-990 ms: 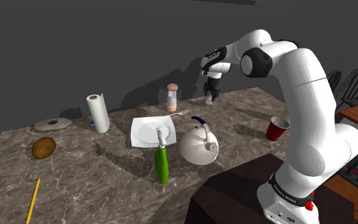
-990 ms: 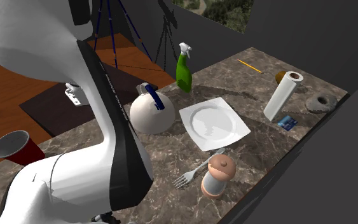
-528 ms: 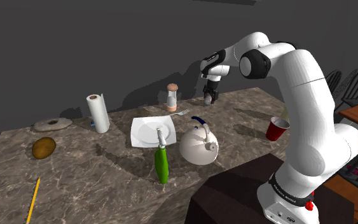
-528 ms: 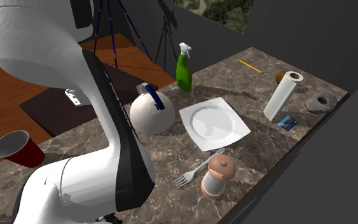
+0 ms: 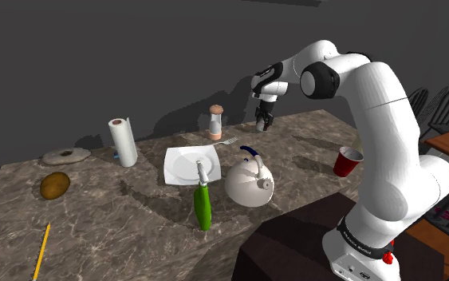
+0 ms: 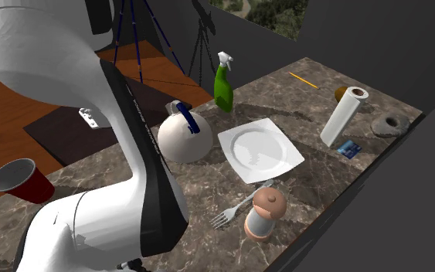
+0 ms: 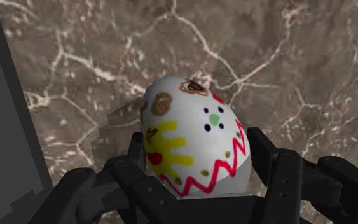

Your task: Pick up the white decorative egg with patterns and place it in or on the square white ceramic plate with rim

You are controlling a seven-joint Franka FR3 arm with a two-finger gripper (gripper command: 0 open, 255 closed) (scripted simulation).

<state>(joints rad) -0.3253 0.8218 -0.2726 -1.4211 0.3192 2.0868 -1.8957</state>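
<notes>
I've got my gripper (image 7: 198,159) clamped on the painted egg (image 7: 193,121), with its red zigzag, yellow handprint and dots, above the marble counter (image 7: 285,63).

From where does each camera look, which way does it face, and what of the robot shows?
Shoulder view: beside the stand, looking down across the table to the dark wall; stand, arm and end effector show.
Second exterior view: high at the wall side, facing back toward the wood floor; the arm looms close.
Wrist view: on the hand, looking down at the table; black fingers clasp the egg.
Shared: both exterior views show the plate, kettle and spray bottle.
</notes>
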